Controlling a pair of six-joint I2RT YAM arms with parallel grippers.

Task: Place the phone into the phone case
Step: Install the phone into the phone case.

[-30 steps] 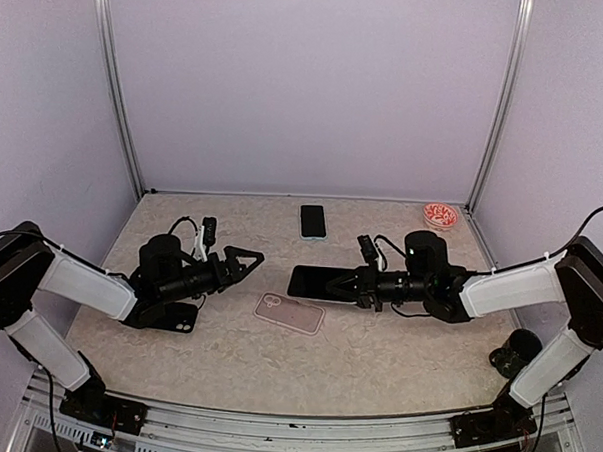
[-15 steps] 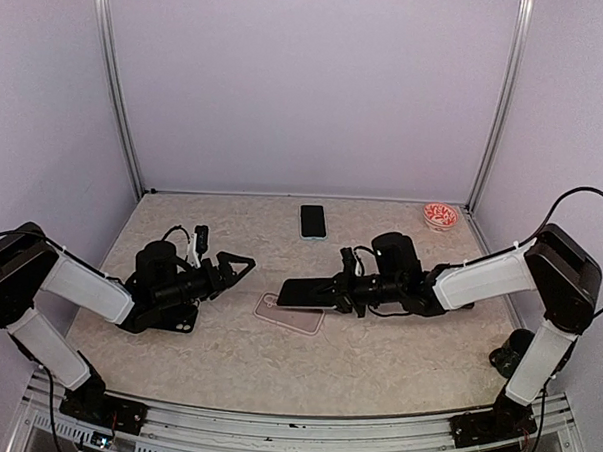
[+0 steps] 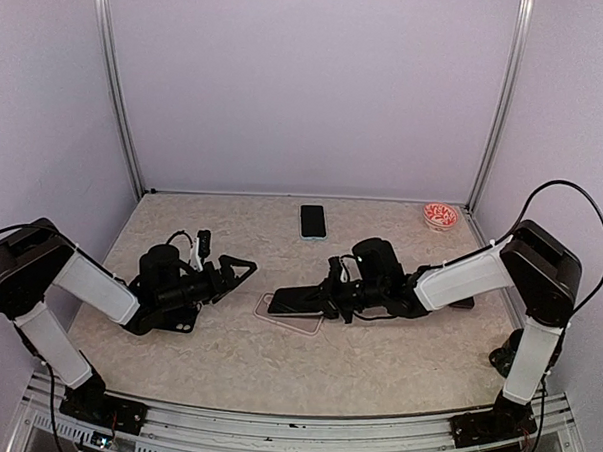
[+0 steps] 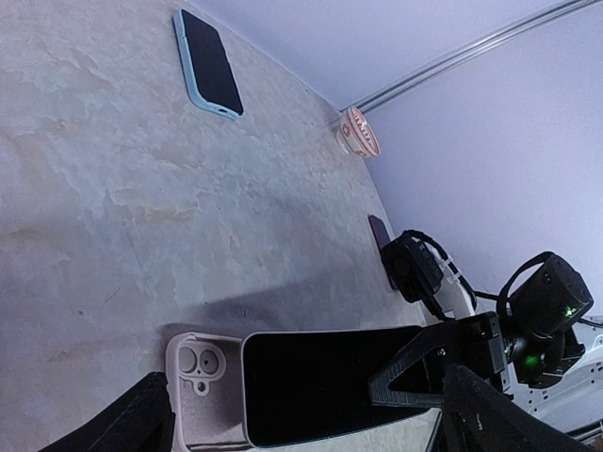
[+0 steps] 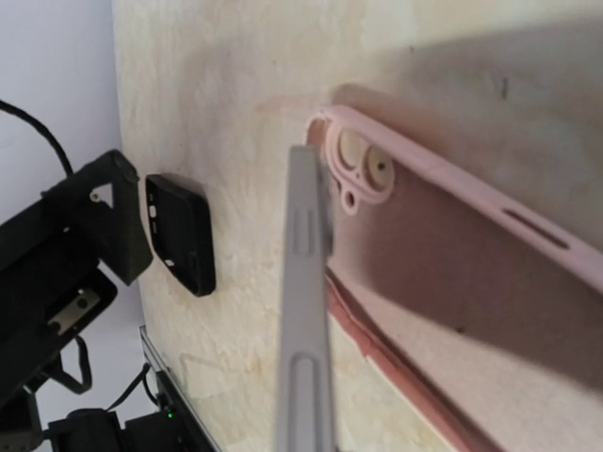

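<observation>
The phone (image 3: 296,301), dark screen up, is held at its right end by my right gripper (image 3: 330,295), which is shut on it. It hovers slightly tilted over the pink phone case (image 3: 264,306) lying open side up on the table. In the left wrist view the phone (image 4: 330,381) covers most of the case (image 4: 203,381), leaving the camera cutout end bare. The right wrist view shows the phone's grey edge (image 5: 303,311) just above the case's (image 5: 443,245) inside. My left gripper (image 3: 241,270) is open, left of the case, touching nothing.
A phone in a light-blue case (image 3: 313,222) lies at the back middle. A small red-patterned bowl (image 3: 440,215) sits at the back right corner. A black case (image 3: 182,321) lies under my left arm. A dark flat item (image 4: 380,247) lies behind my right arm.
My right gripper has carried the phone leftward and down until it sits over the pink case. My left gripper has shifted only slightly.
</observation>
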